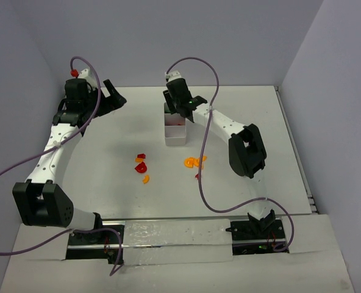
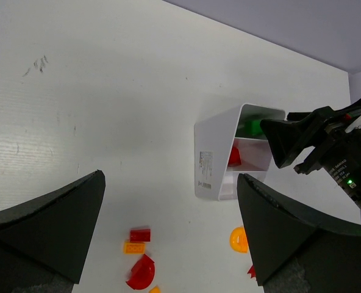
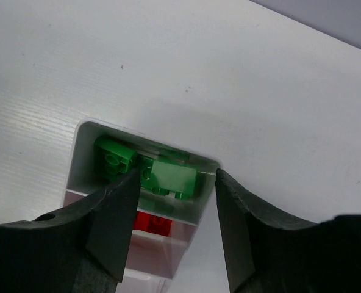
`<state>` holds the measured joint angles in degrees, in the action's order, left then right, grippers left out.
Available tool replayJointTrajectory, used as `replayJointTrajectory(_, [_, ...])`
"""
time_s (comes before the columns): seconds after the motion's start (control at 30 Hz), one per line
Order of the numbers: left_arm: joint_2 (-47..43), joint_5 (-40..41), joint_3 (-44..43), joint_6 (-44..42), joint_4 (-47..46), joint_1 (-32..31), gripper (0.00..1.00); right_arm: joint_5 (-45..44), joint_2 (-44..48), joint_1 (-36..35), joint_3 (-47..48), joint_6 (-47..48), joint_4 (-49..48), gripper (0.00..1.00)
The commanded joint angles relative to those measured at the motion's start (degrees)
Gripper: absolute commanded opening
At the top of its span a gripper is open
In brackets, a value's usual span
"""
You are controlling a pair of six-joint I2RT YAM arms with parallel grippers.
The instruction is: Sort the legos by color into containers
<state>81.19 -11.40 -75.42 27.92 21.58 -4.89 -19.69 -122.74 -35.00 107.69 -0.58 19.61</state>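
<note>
The white three-compartment tray (image 1: pixel 175 133) lies mid-table. Its far compartment holds green bricks (image 3: pixel 171 174), the middle one a red brick (image 3: pixel 153 223); the near one looks bare. My right gripper (image 1: pixel 180 111) hovers open over the far compartment, empty, its jaws straddling the tray's right wall (image 3: pixel 177 177). My left gripper (image 1: pixel 112 97) is open and empty at the far left, well away from the tray (image 2: pixel 212 152). On the table lie a red and orange cluster (image 1: pixel 141 165), an orange cluster (image 1: pixel 196 162) and a small red piece (image 1: pixel 197 176).
In the left wrist view a red brick (image 2: pixel 139 234), an orange brick (image 2: pixel 133 247), a red curved piece (image 2: pixel 142 273) and an orange round piece (image 2: pixel 237 239) lie short of the tray. The right arm's purple cable (image 1: pixel 205 183) loops across the table beside the orange cluster.
</note>
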Motion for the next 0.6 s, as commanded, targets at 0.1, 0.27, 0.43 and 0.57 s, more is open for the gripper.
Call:
replayJointTrajectory(0.1, [-1.33, -0.47, 0.58, -0.39, -2.23, 0.23, 0.99, 0.3, 2.02, -0.66, 3.16, -0.98, -0.77, 0.68])
replayJointTrajectory(0.27, [-2.5, -1.25, 3.12, -7.25, -1.86, 0.2, 0.99, 1.8, 5.52, -1.0, 2.44, -1.73, 1.66, 0.69])
replayJointTrajectory(0.43, [-2.93, 0.04, 8.6, -17.8, 3.01, -0.67, 0.9, 3.03, 13.52, -0.51, -3.31, -1.75, 3.59, 0.81])
replayJointTrajectory(0.57, [-1.91, -7.22, 13.36, -31.56, 10.45, -3.59, 0.83, 5.01, 20.95, 0.99, -9.6, -2.14, 4.87, 0.99])
